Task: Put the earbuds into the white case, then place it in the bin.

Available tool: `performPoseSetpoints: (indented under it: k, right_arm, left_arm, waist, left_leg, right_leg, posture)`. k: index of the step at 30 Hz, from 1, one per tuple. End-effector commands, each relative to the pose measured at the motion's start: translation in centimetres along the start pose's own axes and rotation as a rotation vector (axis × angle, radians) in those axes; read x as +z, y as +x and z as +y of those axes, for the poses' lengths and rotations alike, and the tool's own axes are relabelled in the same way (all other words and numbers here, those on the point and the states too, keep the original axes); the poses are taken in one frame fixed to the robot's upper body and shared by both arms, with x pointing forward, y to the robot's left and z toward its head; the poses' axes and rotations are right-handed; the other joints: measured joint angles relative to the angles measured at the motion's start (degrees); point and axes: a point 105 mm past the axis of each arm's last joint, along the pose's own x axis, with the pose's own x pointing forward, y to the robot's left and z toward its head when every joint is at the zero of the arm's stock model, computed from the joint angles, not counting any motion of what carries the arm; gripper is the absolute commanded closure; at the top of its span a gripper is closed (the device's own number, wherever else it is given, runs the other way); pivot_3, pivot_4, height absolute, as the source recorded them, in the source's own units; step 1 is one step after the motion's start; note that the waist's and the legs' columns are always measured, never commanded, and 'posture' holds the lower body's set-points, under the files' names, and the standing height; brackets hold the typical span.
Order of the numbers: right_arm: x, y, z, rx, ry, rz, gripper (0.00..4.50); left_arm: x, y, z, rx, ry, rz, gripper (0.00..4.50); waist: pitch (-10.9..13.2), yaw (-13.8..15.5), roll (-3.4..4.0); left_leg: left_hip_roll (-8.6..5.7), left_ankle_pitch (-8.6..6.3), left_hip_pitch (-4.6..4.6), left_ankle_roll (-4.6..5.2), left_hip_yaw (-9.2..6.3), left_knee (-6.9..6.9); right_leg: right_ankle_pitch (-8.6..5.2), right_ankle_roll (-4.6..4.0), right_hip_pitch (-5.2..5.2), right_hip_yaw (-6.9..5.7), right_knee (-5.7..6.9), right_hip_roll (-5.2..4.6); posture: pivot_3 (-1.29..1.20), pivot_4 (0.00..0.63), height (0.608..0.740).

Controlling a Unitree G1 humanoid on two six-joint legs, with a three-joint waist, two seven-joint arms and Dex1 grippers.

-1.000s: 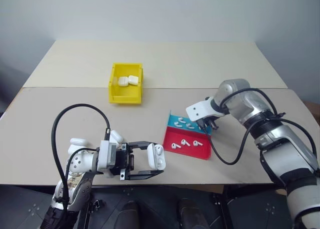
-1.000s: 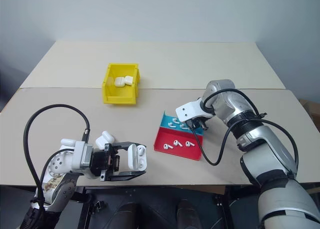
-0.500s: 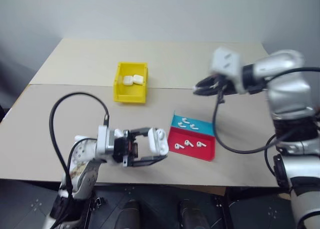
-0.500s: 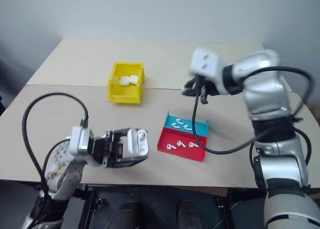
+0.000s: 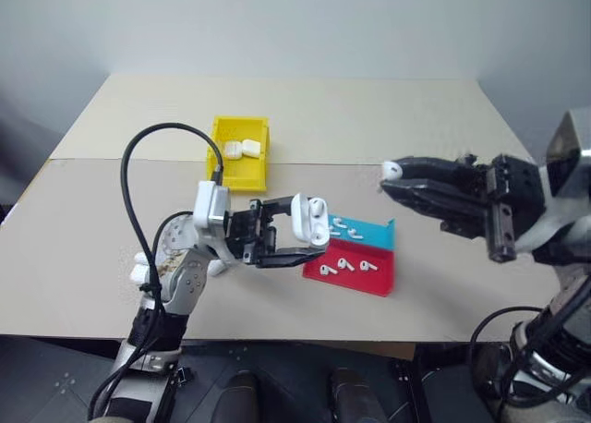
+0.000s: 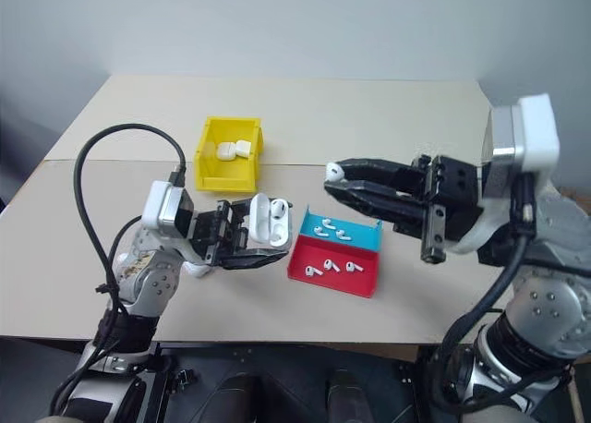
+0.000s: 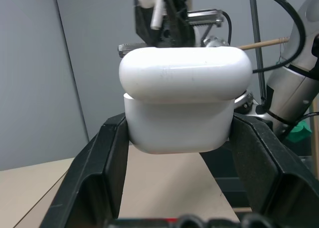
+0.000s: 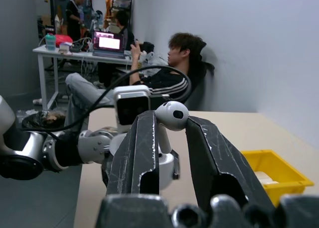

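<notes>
**Both arms raised over the table, case in my left gripper, one bud in my right**

My left gripper (image 5: 297,234) has its two black fingers clamped on the small glossy white rounded earbud case (image 5: 310,220), one finger on each side of its body. The case's hinged lid stands flipped open, and in the left wrist view the case (image 7: 184,96) sits squarely between the fingers. I am holding it up off the beige tabletop (image 5: 83,257), just beside the left side of the flat red-and-blue plastic tray (image 5: 380,280).

My right gripper (image 5: 395,178) points across toward the left one, its fingers nearly closed and pinching a tiny glossy white earbud (image 5: 391,171) at their tips. In the right wrist view the bud's round head (image 8: 172,116) sticks out above the fingertips with its short stem trapped between them. Gripper and case are near each other but apart.

Several more white earbuds (image 5: 348,265) lie in the tray, some on the blue half, some on the red.

The small bright yellow open-top plastic bin (image 5: 218,164) stands further back on the table, well apart from both grippers, with two white cases (image 5: 240,149) already inside.

In the right wrist view, people sit at a desk in the room behind.
</notes>
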Motion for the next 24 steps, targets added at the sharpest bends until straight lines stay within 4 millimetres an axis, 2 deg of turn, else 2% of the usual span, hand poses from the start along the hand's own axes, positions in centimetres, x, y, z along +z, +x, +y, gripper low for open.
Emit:
performPoseSetpoints:
  k: [1, 12, 24]
  right_arm:
    - [0.2, 0.8, 1.1, 0.042, -0.046, -0.044, 3.83]
    - [-1.6, 2.2, 1.5, 0.115, 0.027, -0.015, 3.83]
    - [-2.7, 2.5, 1.6, 0.131, 0.074, 0.023, 3.83]
  left_arm:
    - [0.4, 0.8, 0.0, -0.039, 0.019, -0.007, 1.73]
    - [0.3, 0.5, -0.4, -0.04, 0.019, -0.004, 1.73]
    - [0.2, 0.6, -0.4, -0.024, 0.037, 0.003, 1.73]
  waist:
    - [0.0, 0.0, 0.0]
    - [0.0, 0.2, 0.0]
    - [0.0, 0.4, 0.0]
  left_leg:
    - [-0.01, 0.0, 0.0, 0.0, 0.0, 0.0]
    - [0.0, 0.0, -0.01, 0.0, -0.01, 0.0]
    - [-0.01, 0.0, -0.03, 0.0, -0.01, 0.0]
  right_leg:
    - [0.0, 0.0, 0.01, 0.0, -0.01, -0.01]
    - [-0.01, 0.01, 0.0, 0.0, -0.05, 0.0]
    - [-0.01, 0.01, 0.0, 0.0, -0.09, 0.0]
  posture:
    - [0.0, 0.15, 0.74]
    - [0.0, 0.15, 0.74]
    - [0.0, 0.15, 0.74]
